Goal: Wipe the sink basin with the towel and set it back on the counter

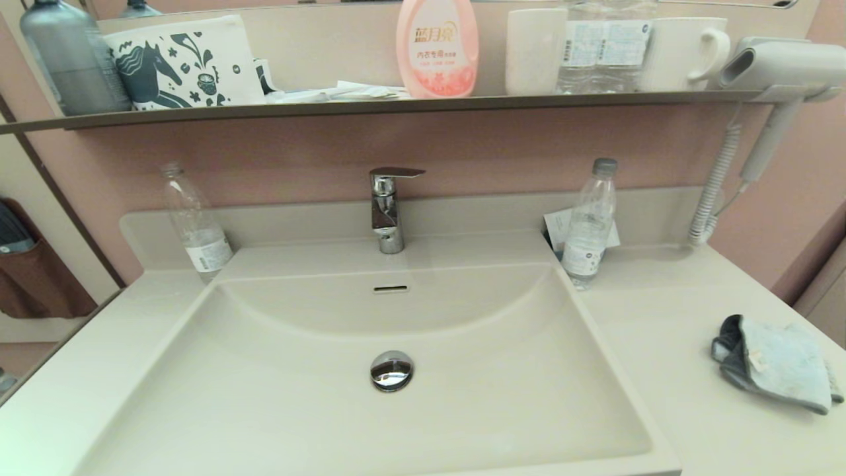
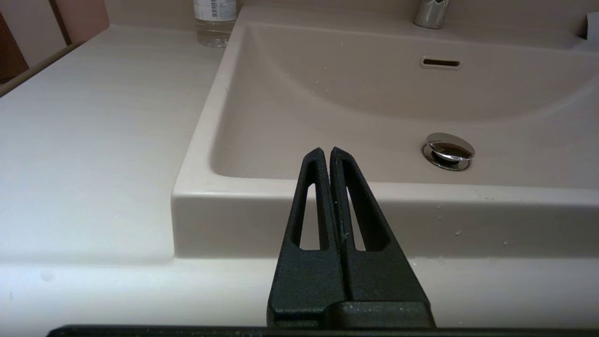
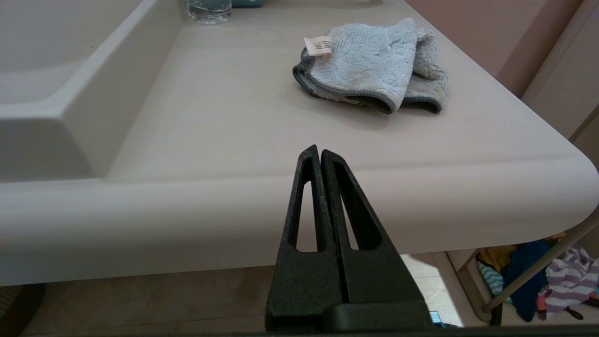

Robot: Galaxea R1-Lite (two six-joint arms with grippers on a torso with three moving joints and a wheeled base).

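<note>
We see the towel (image 1: 773, 370) lying crumpled on the counter (image 1: 661, 344), robot's right of the sink basin (image 1: 317, 396) and well apart from it, close to the counter's outer edge; it's folded over on itself, soft fleecy light-blue face up w/ a dark grey reverse showing along the hems; a small white tag (image 3: 318, 47) sticks up at one corner.

Basin is a cream-white rectangle w/ sloped sides, same colour as the counter; chrome drain plug (image 1: 391, 370) sits mid-floor, overflow slot (image 1: 390, 289) in the back wall below the chrome tap (image 1: 388, 208); a few small droplets speckle the inner wall and front rim in the left wrist view.

Left gripper (image 2: 326, 150) hangs in front of the basin's front rim, fingers pressed together, nothing between them. Right gripper (image 3: 316, 149) sits low by the counter's front edge, towel ahead of it and apart, fingers likewise together and holding nothing. Neither arm shows in the head view.

A clear plastic bottle (image 1: 195, 221) stands at the back left of the counter, another (image 1: 588, 221) at the back right by the basin corner.
</note>
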